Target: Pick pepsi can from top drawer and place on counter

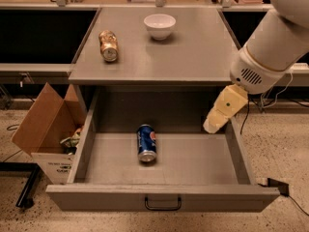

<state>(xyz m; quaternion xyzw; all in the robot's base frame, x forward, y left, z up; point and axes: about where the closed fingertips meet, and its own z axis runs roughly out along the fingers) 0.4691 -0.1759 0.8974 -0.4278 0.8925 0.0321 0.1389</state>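
Tool (212, 125): above top drawer (159, 197), right rear; grip state cannot tell.
Pepsi can (146, 142): lying left of tool, lower; best grasped across its sides.

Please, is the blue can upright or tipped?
Tipped: small blue soda can lies sideways in the grey drawer; cream gripper hovers at its right.

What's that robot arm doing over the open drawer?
The robot's gripper hangs over the right side of the open drawer, well apart from the pepsi can. The can lies on its side near the drawer's middle, not yet picked up. On the counter above are a gold can, lying down, and a white bowl.
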